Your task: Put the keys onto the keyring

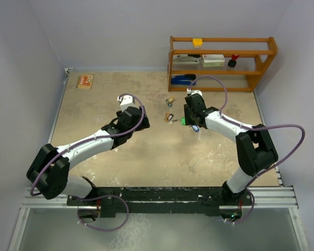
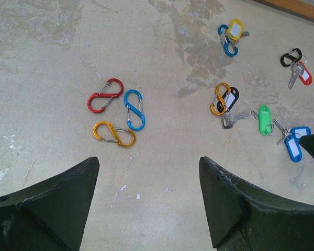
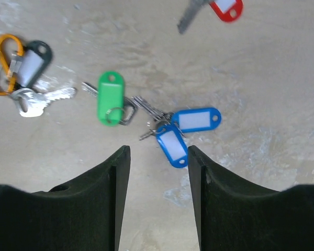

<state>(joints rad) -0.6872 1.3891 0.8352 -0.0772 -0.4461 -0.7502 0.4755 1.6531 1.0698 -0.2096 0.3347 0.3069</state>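
Several keys with coloured tags lie on the table. In the right wrist view, two blue-tagged keys (image 3: 172, 146) lie just ahead of my half-open, closing, empty right gripper (image 3: 158, 157), with a green-tagged key (image 3: 110, 98) to their left. A black tag on an orange clip (image 3: 5, 63) lies far left and a red-tagged key (image 3: 226, 8) at the top. In the left wrist view, loose red (image 2: 105, 95), blue (image 2: 134, 109) and orange (image 2: 114, 134) clips lie ahead of my open, empty left gripper (image 2: 149, 167). A yellow tag on a blue clip (image 2: 234, 30) lies further back.
A wooden shelf (image 1: 220, 63) with small items stands at the back right. A small card (image 1: 85, 81) lies at the back left. Walls close in the table on the left, back and right. The right gripper (image 1: 191, 124) and the left gripper (image 1: 130, 112) hover mid-table.
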